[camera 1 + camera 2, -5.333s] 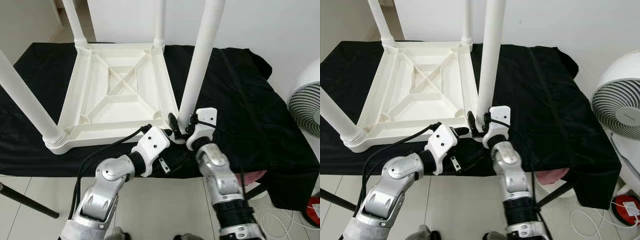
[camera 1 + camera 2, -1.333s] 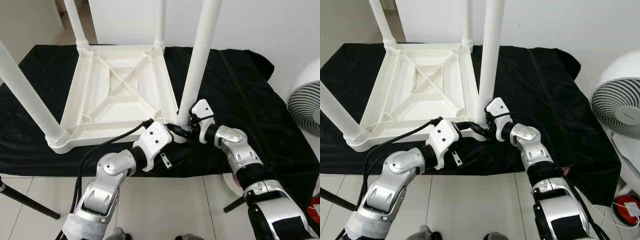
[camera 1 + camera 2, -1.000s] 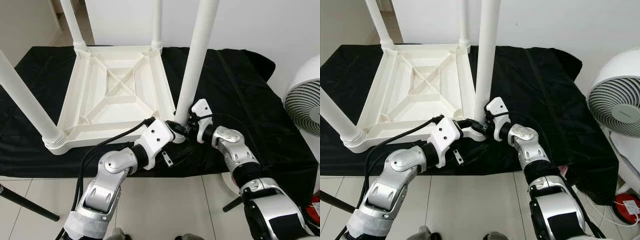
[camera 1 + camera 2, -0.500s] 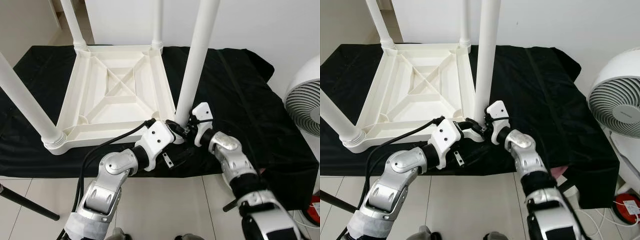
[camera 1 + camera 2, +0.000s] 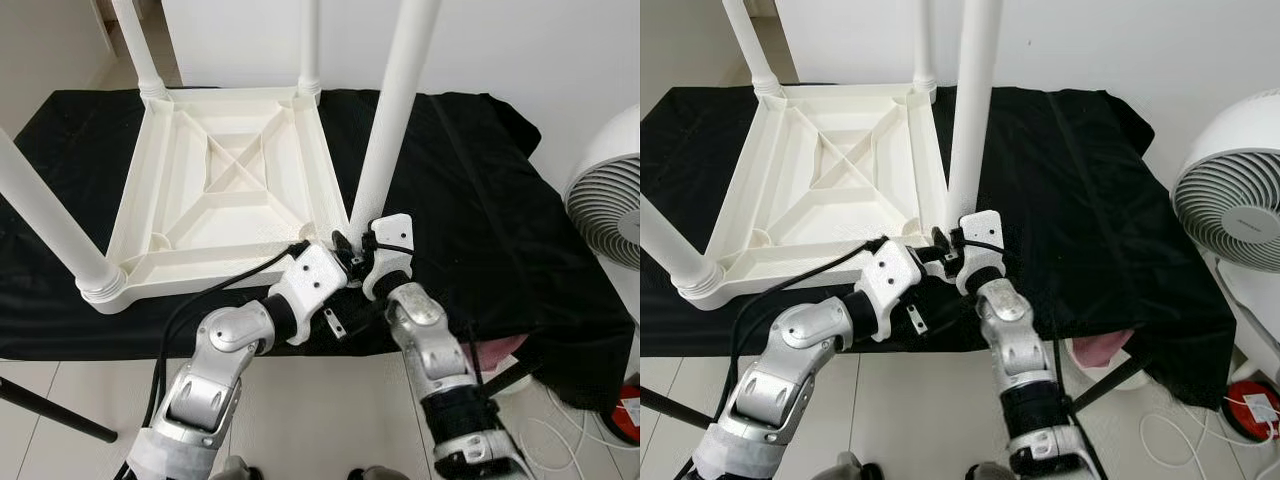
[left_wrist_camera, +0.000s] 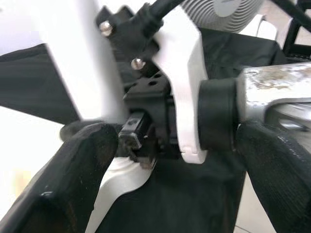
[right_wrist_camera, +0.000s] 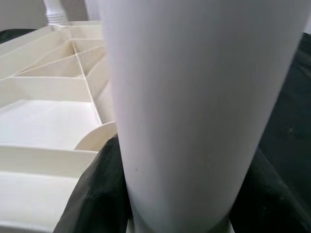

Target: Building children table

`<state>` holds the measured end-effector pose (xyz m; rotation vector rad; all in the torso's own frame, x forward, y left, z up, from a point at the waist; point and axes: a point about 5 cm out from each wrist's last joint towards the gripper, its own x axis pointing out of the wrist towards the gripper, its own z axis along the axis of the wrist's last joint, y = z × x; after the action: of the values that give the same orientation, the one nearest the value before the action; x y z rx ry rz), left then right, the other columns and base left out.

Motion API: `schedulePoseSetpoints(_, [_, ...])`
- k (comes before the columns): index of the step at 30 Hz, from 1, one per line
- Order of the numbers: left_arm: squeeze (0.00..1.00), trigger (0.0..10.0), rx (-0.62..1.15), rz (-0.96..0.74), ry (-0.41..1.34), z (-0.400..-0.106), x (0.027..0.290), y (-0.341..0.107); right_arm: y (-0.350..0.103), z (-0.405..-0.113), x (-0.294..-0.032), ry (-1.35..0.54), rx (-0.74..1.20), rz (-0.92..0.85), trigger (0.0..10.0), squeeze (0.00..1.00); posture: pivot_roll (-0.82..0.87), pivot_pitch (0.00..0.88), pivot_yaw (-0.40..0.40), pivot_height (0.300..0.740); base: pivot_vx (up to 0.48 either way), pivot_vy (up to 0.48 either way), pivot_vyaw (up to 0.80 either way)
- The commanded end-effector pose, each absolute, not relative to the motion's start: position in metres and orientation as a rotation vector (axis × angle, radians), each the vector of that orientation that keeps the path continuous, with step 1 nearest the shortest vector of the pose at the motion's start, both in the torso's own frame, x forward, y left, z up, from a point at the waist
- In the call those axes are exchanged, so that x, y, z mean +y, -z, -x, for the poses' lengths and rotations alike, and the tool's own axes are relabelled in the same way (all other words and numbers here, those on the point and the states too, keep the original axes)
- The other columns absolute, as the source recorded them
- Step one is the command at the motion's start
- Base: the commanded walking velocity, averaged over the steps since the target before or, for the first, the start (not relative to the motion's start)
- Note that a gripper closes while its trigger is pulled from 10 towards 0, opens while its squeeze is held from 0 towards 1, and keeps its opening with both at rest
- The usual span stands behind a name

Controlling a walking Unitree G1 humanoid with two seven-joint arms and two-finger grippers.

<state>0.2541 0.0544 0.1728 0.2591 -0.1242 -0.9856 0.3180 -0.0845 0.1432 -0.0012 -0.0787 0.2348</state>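
A white plastic children's table (image 5: 200, 262) lies upside down on a black cloth, with all of its legs pointing up. My right gripper (image 5: 358, 246) is shut on the base of the near right leg (image 5: 390, 110), where that leg meets the table's corner. In the right wrist view the leg (image 7: 194, 107) stands between both black fingers (image 7: 97, 194). My left gripper (image 5: 338, 260) sits open at the same corner from the left. Its fingers (image 6: 63, 184) are spread wide on either side of the right gripper's wrist (image 6: 180, 97).
The black cloth (image 5: 470, 200) covers a low platform that ends at a front edge by my arms. A white fan (image 5: 605, 210) stands at the right. The near left leg (image 5: 45, 210) and two far legs (image 5: 135, 45) rise around the table. Pale floor tiles lie below.
My right forearm has swung from out at the right to straight below the leg, the wrist turning around the leg while gripping it. The left gripper stays at the corner.
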Motion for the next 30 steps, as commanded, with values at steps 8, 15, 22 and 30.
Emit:
schedulePoseSetpoints(8, [0.0, 10.0, -0.123, -0.241, 0.933, -0.254, 0.052, -0.173, -0.138, -0.312, -0.085, -0.212, -0.03, -0.013, 10.0, 0.98, -0.11, 0.083, 0.03, 0.74, 0.0, 0.0, 0.0])
schedulePoseSetpoints(15, [0.0, 10.0, -0.125, -0.244, 0.924, -0.254, 0.054, -0.174, -0.145, -0.309, -0.082, -0.232, -0.041, -0.021, 10.0, 1.0, -0.09, 0.087, 0.027, 0.74, 0.0, 0.0, 0.0])
schedulePoseSetpoints(22, [0.0, 10.0, -0.13, -0.243, 0.914, -0.255, 0.056, -0.176, -0.149, -0.304, -0.082, -0.246, -0.048, 0.005, 10.0, 0.0, -0.1, 0.12, 0.034, 0.74, 0.0, 0.0, 0.0])
schedulePoseSetpoints(30, [0.0, 10.0, -0.133, -0.242, 0.911, -0.255, 0.057, -0.179, -0.149, -0.302, -0.087, -0.23, -0.038, 0.011, 10.0, 0.0, -0.1, 0.14, 0.039, 0.74, 0.0, 0.0, 0.0])
